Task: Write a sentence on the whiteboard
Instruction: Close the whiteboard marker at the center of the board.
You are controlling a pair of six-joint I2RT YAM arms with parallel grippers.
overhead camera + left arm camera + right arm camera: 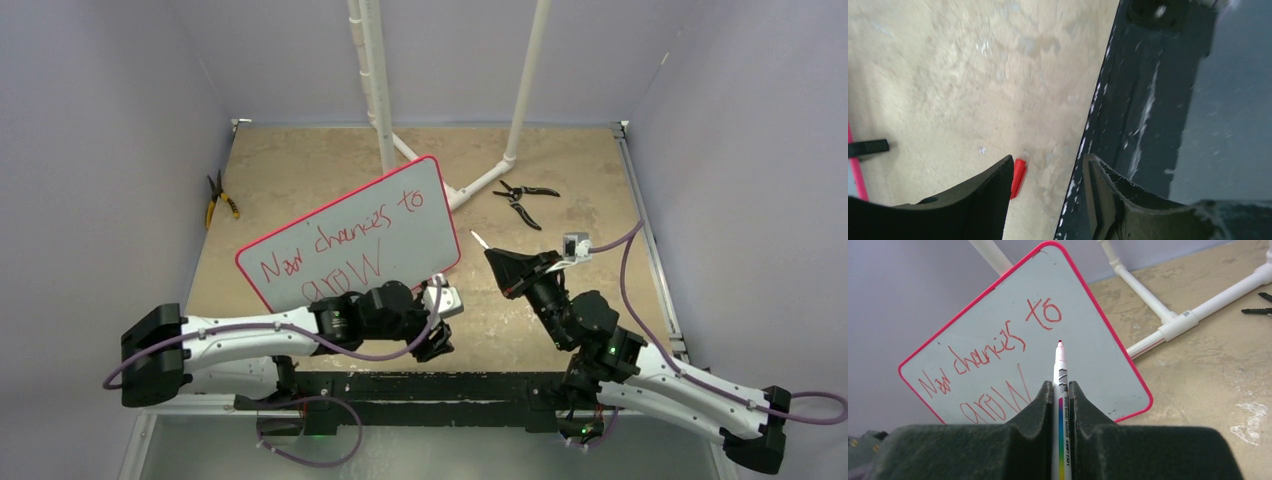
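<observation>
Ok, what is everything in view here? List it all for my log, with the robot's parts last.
Red-rimmed rectangular whiteboard: one, pale grey-white, centre-left, turned at an angle.
Handwritten sentence "New chances to grow": one, red, two lines on the whiteboard.
Whiteboard marker: one, white barrel with a rainbow stripe and red tip, uncapped, in the right gripper.
Small plastic cap: one, red, on the table by the left gripper.
Yellow-handled pliers: one, at the table's left edge.
Black-handled pliers: one as far as I can tell, right of the pipes.
PVC pipe frame: one, white, back centre.
Worn table: one, tan.
Left gripper: black, open, empty.
Right gripper: black, shut on the marker.
</observation>
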